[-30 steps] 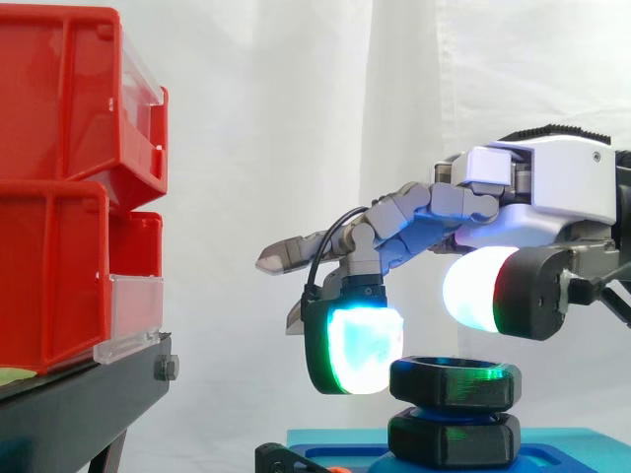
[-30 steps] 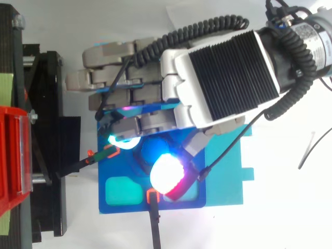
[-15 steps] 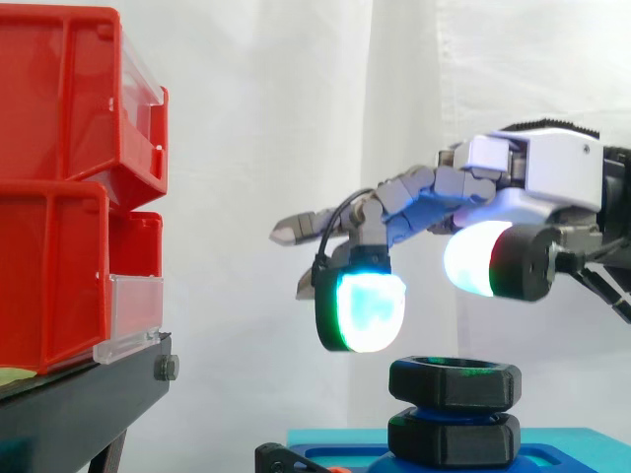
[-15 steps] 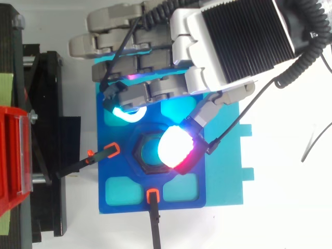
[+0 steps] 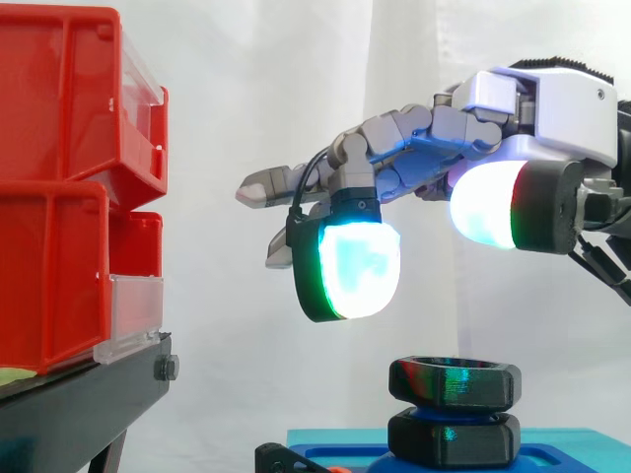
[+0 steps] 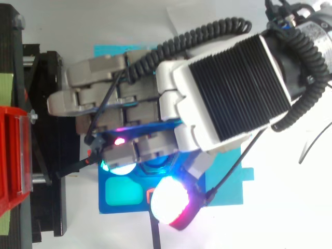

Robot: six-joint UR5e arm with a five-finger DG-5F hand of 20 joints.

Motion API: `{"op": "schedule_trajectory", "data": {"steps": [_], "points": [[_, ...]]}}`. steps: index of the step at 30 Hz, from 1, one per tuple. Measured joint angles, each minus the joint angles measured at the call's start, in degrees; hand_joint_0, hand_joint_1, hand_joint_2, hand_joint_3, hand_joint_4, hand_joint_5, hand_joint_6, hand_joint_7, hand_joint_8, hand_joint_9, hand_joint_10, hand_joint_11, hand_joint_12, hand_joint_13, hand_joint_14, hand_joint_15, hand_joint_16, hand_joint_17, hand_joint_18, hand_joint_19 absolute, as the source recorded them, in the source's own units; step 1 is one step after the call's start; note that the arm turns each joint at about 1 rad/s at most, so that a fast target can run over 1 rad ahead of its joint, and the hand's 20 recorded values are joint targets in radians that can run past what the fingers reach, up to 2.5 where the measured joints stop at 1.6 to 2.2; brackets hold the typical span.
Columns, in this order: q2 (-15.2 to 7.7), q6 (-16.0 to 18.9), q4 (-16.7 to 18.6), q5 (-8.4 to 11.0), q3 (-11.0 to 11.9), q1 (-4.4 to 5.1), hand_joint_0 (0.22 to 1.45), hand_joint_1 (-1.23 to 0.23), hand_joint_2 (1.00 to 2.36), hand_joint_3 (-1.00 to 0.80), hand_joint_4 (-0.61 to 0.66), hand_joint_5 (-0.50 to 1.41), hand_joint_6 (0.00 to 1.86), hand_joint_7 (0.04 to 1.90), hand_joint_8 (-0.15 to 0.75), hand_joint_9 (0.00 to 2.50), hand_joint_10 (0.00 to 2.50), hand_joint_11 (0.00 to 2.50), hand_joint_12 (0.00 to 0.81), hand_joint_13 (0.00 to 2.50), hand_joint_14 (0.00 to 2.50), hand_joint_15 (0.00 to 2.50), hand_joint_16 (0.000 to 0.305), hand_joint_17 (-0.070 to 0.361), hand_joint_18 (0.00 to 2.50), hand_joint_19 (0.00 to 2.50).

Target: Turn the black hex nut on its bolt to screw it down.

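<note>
"Where's the black plastic hex nut (image 5: 454,382)?"

"Low on the blue fixture plate (image 5: 330,455), stacked above a second black hex piece (image 5: 454,439). I've got the grey-and-white robot hand (image 5: 537,103) hovering directly above, glowing pads spread, gripping nothing, I'd say ready to descend and twist."

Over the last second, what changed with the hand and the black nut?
The hand rose: its finger pad was level with the black hex nut and now hangs well clear above it, fingers apart, holding nothing. I can't tell whether it touched the nut before. The nut, blue base and red bins stayed put.
</note>
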Motion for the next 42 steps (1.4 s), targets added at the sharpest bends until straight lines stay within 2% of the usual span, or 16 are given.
{"op": "schedule_trajectory", "data": {"steps": [6,11,15,20,26,33,42], "points": [[-0.04,-0.02,-0.09,1.21,-0.27,1.70,0.53,-0.27,1.00,-0.50,0.27,-0.07,0.54,1.27,0.311,0.63,0.01,0.23,0.349,0.26,0.00,0.07,0.048,0.109,0.16,0.19],[-0.04,-0.07,0.37,2.60,-1.72,2.62,0.53,-0.27,1.00,-0.50,0.27,-0.07,0.53,1.28,0.308,0.63,0.01,0.23,0.348,0.27,0.00,0.07,0.048,0.109,0.16,0.19],[-0.07,-0.06,2.15,3.58,-3.01,3.08,0.53,-0.27,1.00,-0.50,0.27,-0.06,0.50,1.32,0.304,0.63,0.01,0.22,0.348,0.27,0.00,0.07,0.049,0.109,0.16,0.19],[-0.22,-0.10,3.20,3.67,-3.41,3.01,0.54,-0.28,1.00,-0.50,0.26,-0.07,0.50,1.27,0.295,0.63,0.00,0.21,0.345,0.26,0.00,0.05,0.049,0.109,0.16,0.19],[-2.02,0.07,4.75,2.87,-3.40,2.48,0.54,-0.28,1.00,-0.50,0.27,-0.07,0.50,1.26,0.289,0.63,0.00,0.20,0.344,0.26,0.00,0.06,0.048,0.109,0.16,0.19],[-2.61,0.47,7.01,2.20,-3.37,2.19,0.54,-0.29,1.00,-0.50,0.26,-0.06,0.52,1.33,0.295,0.64,0.01,0.21,0.345,0.27,0.00,0.06,0.048,0.109,0.16,0.19],[-2.65,0.50,7.04,2.12,-3.36,1.88,0.54,-0.29,1.00,-0.50,0.26,-0.09,0.68,1.10,0.305,0.64,0.01,0.23,0.345,0.27,0.00,0.06,0.048,0.108,0.17,0.18]]}}
